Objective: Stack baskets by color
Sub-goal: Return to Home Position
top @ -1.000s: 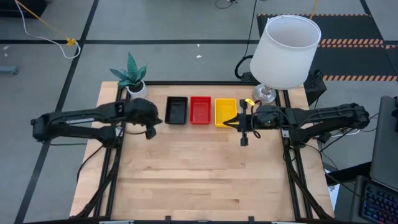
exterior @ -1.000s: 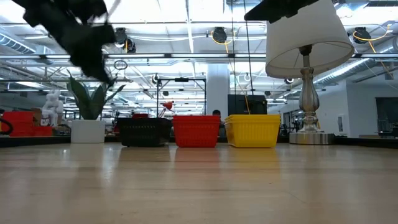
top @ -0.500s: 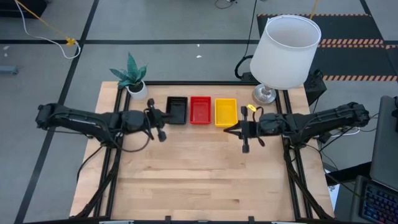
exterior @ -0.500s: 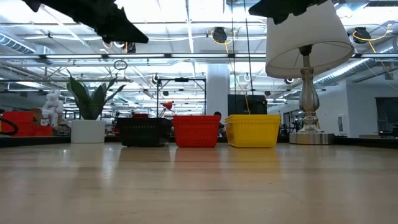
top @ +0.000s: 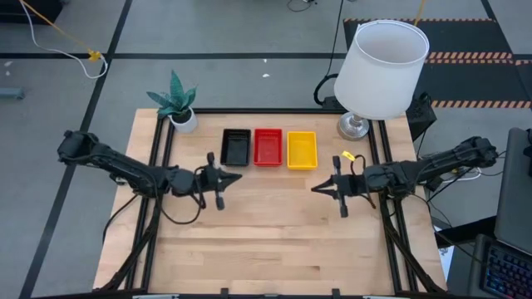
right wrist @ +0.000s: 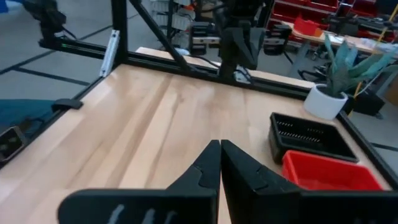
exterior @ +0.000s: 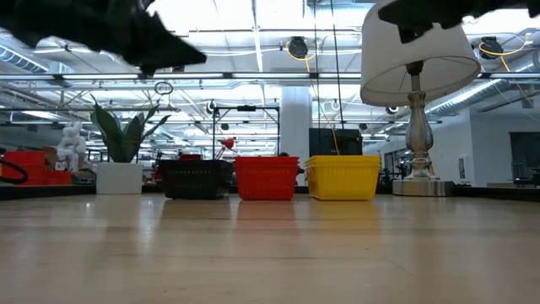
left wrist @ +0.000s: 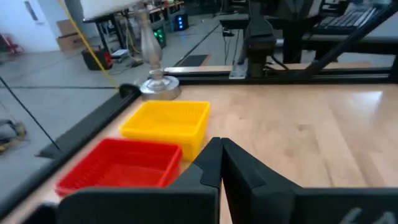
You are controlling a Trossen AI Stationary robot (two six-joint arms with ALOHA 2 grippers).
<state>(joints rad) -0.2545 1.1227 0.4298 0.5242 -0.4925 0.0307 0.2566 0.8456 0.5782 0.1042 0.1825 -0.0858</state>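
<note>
Three basket stacks stand in a row on the table near its far edge: black [top: 236, 146], red [top: 268, 146] and yellow [top: 302, 149]. In the low view they show as black [exterior: 196, 180], red [exterior: 267, 177] and yellow [exterior: 342, 176] stacks resting on their bottoms. My left gripper [top: 238, 176] hovers shut in front of the black stack, pointing toward the table's right. My right gripper [top: 315, 188] hovers shut in front of the yellow stack, pointing toward the table's left. Neither holds anything. The left wrist view shows the red [left wrist: 121, 165] and yellow [left wrist: 168, 122] baskets, the right wrist view the black [right wrist: 308, 137] and red [right wrist: 329, 177].
A white lamp [top: 382, 68] stands at the table's far right corner, its base [exterior: 418, 186] beside the yellow stack. A small potted plant [top: 176, 101] stands at the far left corner. Bare wood [top: 274, 232] spreads across the table's middle and near side.
Both grippers have drawn back from the basket row toward the table's near edge, staying shut. My left gripper has swung round from the black stack and now points right. My right gripper has pulled away from the yellow stack and sunk a little.
</note>
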